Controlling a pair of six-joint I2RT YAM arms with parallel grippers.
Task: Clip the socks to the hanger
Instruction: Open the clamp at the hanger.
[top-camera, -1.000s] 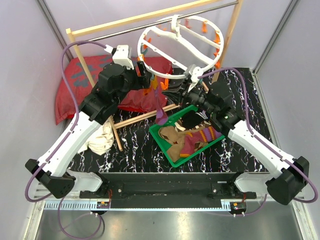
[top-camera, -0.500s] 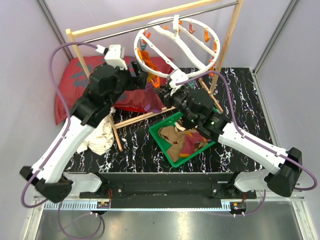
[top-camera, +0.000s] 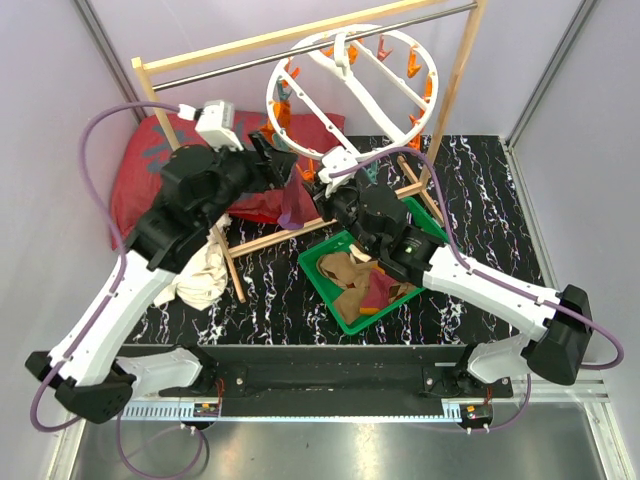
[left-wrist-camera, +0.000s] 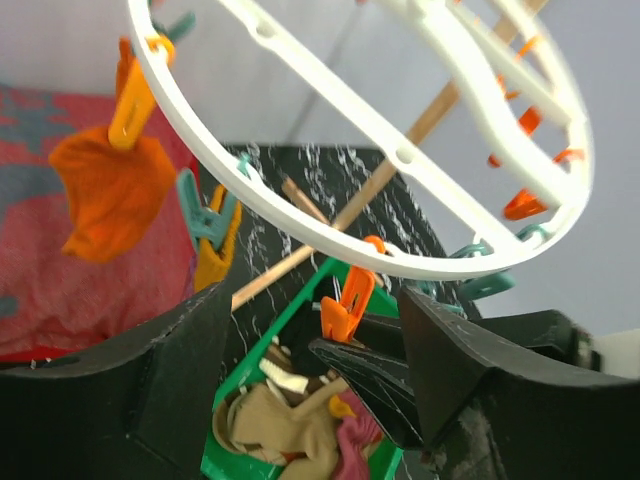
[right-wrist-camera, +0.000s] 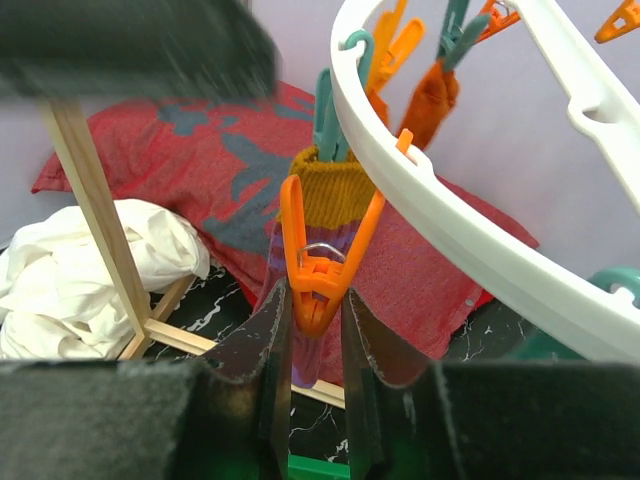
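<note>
The right gripper (right-wrist-camera: 312, 300) clenches an orange clip (right-wrist-camera: 309, 262) on the white hanger (right-wrist-camera: 452, 222), likely prying it open for the purple striped sock (right-wrist-camera: 326, 196) hanging just behind, while the left gripper (left-wrist-camera: 312, 308) gapes empty nearby.

Top view high at near edge, looking down, wrist views close under shared hanger (right-wrist-camera: 470, 250)

Pale lilac walls (top-camera: 40, 120) on three sides; black, white-veined tabletop (top-camera: 500, 190) below; wooden rack (top-camera: 139, 66) (metal bar (top-camera: 220, 68) across) along far edge.

Socks (top-camera: 352, 276) in bin (top-camera: 322, 291) before hanger (top-camera: 347, 58)
</note>
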